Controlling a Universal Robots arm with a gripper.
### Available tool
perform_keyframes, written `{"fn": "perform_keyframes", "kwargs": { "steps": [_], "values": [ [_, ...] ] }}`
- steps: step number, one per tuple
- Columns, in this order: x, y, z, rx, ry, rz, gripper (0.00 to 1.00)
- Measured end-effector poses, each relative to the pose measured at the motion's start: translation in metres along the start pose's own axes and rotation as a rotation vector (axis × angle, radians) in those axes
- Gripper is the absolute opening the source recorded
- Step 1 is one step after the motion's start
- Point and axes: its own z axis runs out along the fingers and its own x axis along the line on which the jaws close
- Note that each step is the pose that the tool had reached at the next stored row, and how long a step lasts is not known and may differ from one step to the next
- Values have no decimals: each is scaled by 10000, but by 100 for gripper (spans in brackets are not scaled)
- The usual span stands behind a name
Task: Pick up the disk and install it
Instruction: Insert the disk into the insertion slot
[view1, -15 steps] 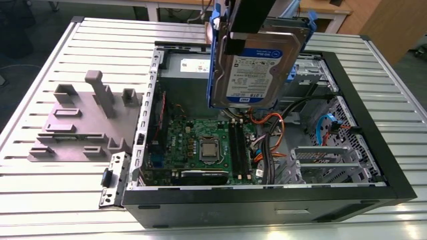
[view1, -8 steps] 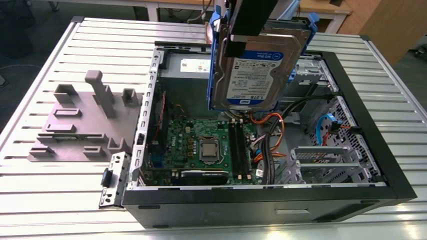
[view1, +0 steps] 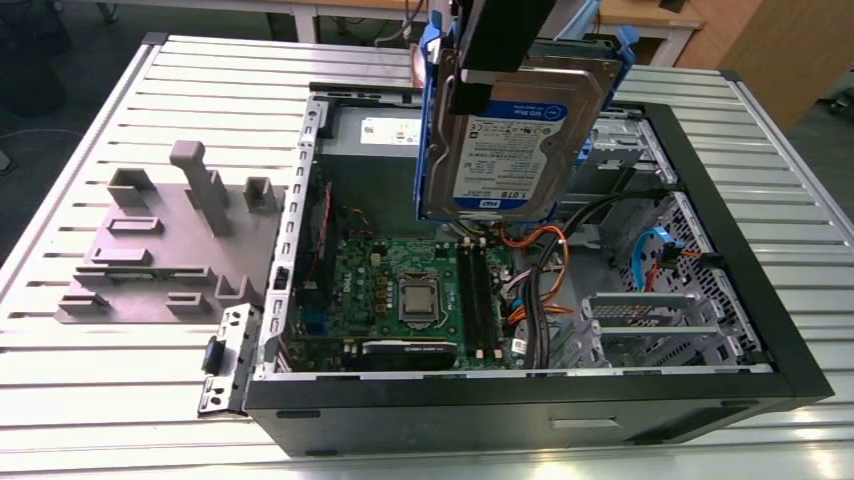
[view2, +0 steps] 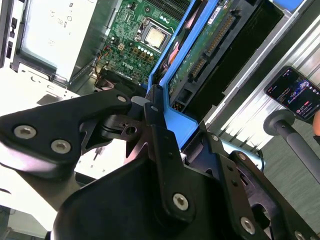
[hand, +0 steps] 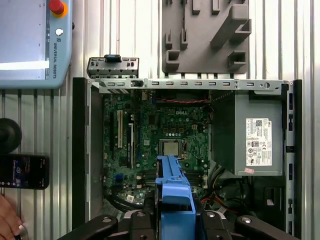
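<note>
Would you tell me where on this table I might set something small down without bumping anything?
In the exterior view, bare slats lie between the grey fixture and the table's far edge, and along the near edge in front of the computer case. Inside the case it is crowded: circuit board, cables, and the disk hanging from the gripper above.
</note>
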Motion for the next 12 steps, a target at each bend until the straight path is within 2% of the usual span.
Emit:
{"fn": "perform_keyframes", "kwargs": {
  "steps": [5, 6, 8, 11, 12],
  "values": [
    [36, -2, 4, 0, -8, -1, 36],
    [55, -2, 8, -1, -39, -2, 36],
    [94, -3, 20, -3, -211, -4, 36],
    [147, -4, 31, -9, -525, -9, 36],
    [174, -5, 37, -9, -581, -9, 36]
  ]
}}
